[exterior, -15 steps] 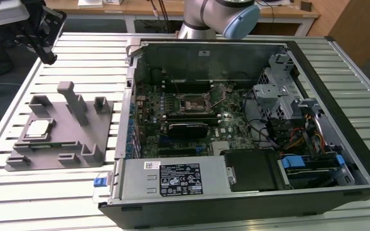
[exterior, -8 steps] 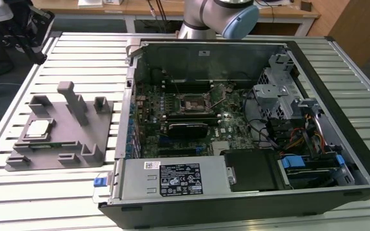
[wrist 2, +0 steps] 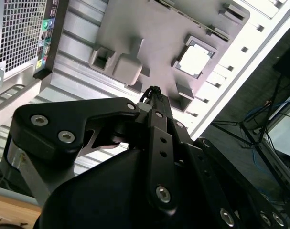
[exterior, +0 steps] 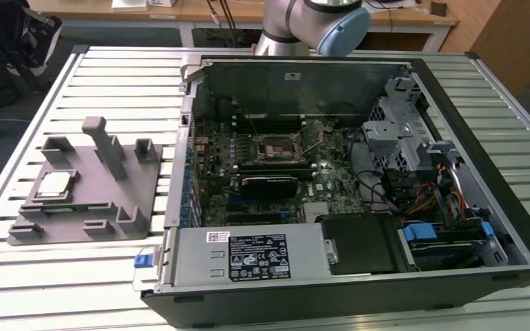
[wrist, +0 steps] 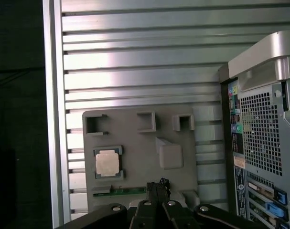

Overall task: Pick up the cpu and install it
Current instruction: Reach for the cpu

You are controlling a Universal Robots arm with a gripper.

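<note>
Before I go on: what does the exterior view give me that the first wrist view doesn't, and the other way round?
Exterior view adds: the open inside of the computer case with the motherboard socket, and the arm behind the case.
First wrist view adds: the gripper, shut and empty, and the case's rear port panel.
Both: the cpu lying in its nest on the gray fixture, which sits on the slatted table beside the case.

The grey arm (exterior: 292, 24) rises out of the exterior view. In both wrist views its tool (wrist 2: 153, 91) points down, its 2 black fingers (wrist: 152, 191) pressed together and empty.
</note>
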